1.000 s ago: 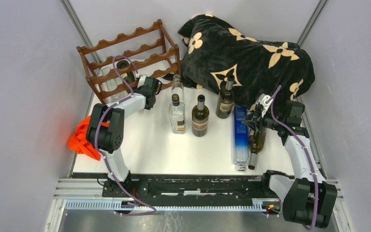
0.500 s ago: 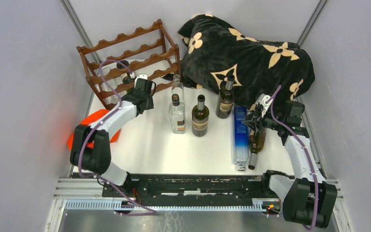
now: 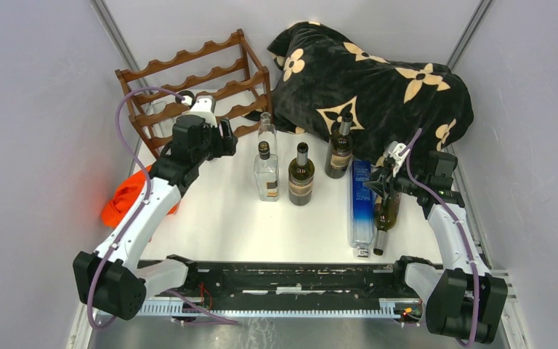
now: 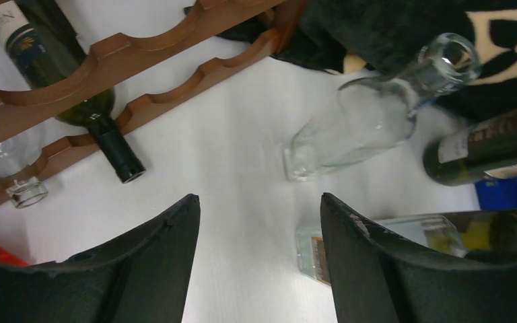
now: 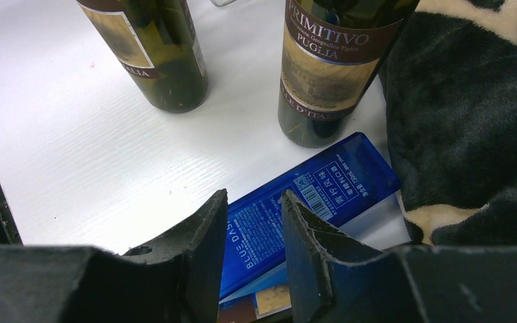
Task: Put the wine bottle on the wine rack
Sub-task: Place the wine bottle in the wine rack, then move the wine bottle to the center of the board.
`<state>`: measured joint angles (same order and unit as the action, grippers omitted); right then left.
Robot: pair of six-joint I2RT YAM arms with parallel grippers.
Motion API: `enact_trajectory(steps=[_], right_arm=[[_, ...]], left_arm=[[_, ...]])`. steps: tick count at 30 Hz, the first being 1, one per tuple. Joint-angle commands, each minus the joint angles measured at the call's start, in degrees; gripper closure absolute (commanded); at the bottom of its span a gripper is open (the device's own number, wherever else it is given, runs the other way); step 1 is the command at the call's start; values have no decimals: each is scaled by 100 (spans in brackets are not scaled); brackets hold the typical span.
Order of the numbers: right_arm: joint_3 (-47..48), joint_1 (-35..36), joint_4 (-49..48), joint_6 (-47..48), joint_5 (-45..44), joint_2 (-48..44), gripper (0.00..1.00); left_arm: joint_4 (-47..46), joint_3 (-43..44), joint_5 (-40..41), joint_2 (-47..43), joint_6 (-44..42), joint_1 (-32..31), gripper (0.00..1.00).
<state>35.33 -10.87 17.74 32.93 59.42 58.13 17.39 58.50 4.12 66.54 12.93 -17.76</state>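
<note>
We are finding the wine rack (image 4: 148,47) standing at the far left of the table (image 3: 225,225). A dark green wine bottle (image 4: 114,148) is lying in one of its lower tiers, its neck pointing out over the front rail. A clear glass bottle (image 4: 15,187) is lying in the tier beside it.

The left tool (image 4: 259,198) is hovering just in front of the rack. Its fingers are standing wide apart and are gripping nothing.

The right tool (image 5: 254,196) is hanging at the right side of the table, over a blue bottle (image 5: 309,195) and a dark bottle (image 3: 386,218) lying side by side. Its fingers are sitting close together, and we cannot tell whether they are clamping anything.

Four bottles are standing mid-table. We are also noting a dark patterned blanket (image 3: 378,80) at the far right and an orange cloth (image 3: 120,207) at the left edge.
</note>
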Motion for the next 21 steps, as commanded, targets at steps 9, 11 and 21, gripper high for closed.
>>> enact_trajectory(steps=[9,11,21], right_arm=[[237,83,-56,139,27,-117,57],[229,103,-55,152,26,-118,57],[230,226,-33,278,-9,-109,50]], left_arm=[[-646,-645,-1517,-1740,538,-15,15],[-657,-746,-1590,-2008,660,-14,15],[-711,-1120,-2663,-2766,1262,-12,18]])
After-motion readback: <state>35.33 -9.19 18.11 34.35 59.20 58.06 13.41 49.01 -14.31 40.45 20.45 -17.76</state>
